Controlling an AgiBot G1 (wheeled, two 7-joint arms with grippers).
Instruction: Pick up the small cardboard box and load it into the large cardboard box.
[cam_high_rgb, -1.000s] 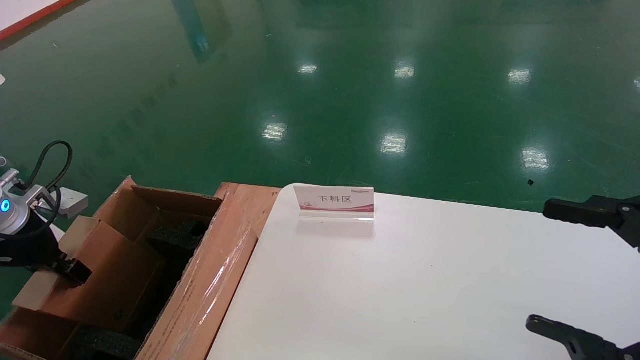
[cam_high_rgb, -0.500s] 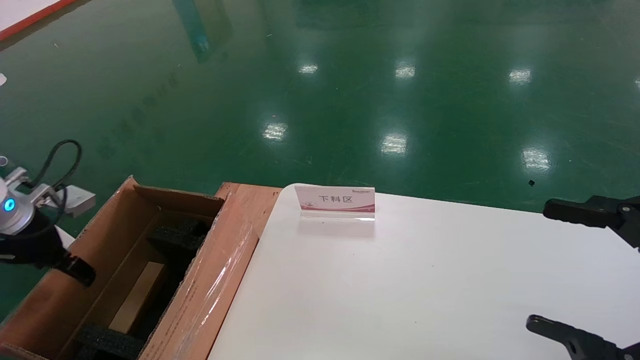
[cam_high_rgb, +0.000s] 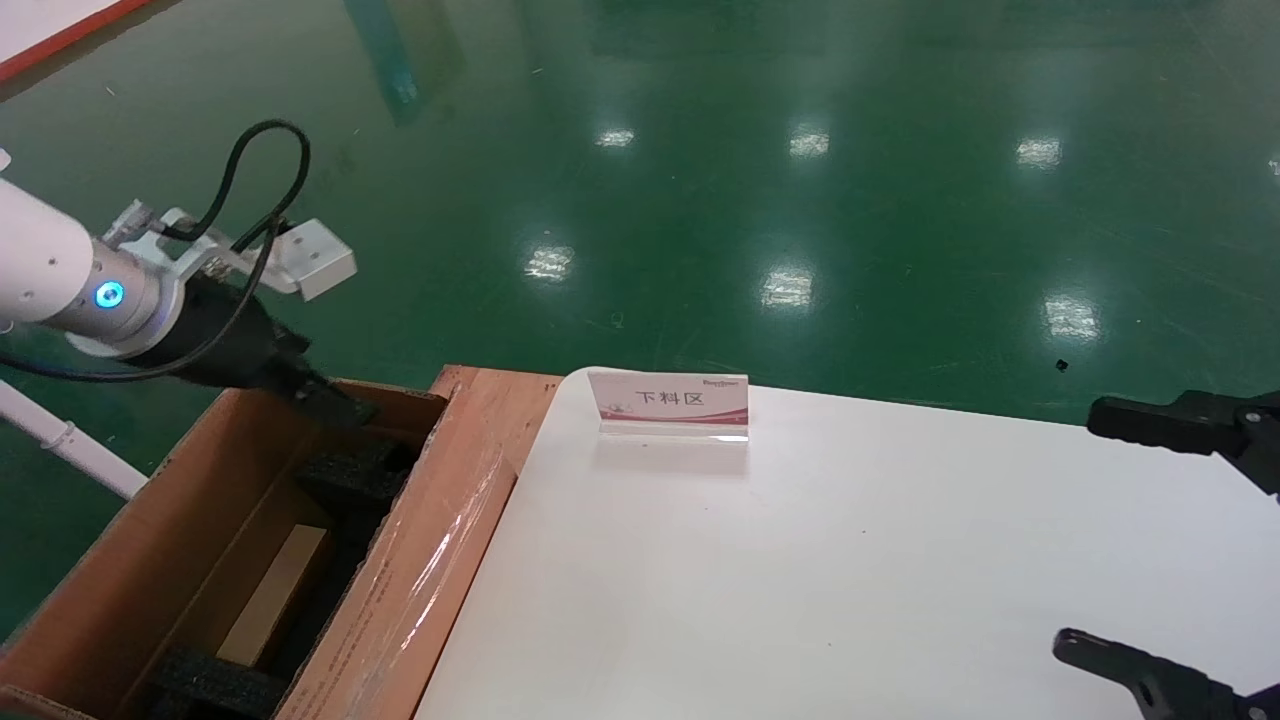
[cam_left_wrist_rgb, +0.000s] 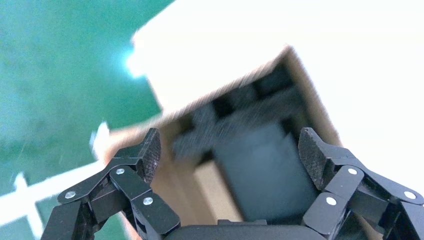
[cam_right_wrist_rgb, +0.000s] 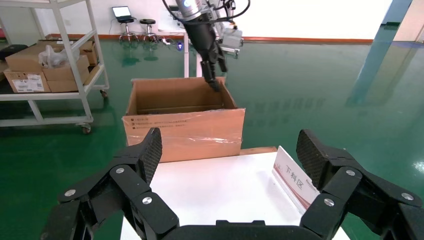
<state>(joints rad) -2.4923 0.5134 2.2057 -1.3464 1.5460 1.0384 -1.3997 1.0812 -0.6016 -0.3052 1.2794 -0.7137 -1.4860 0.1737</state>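
White surface (cam_high_rgb: 850, 560), nearest item; right gripper (cam_high_rgb: 1165, 540) parked over its right edge, jaws spread wide and holding nothing. Large cardboard box (cam_high_rgb: 420, 560), brown corrugated, standing against the left side of the surface with its flaps open, clear tape along the near wall, black foam pads (cam_high_rgb: 355, 470) inside at either end. Small cardboard box (cam_high_rgb: 275, 595), slim and tan, standing on its narrow edge in the large one between the pads. Sign holder (cam_high_rgb: 670, 403), clear plastic with a red-and-white card, upright near the far edge of the surface. Left gripper (cam_high_rgb: 335, 405), above the far end of the large carton, jaws wide apart and empty, clear of the small carton below. Green glossy floor (cam_high_rgb: 700, 180) beyond.
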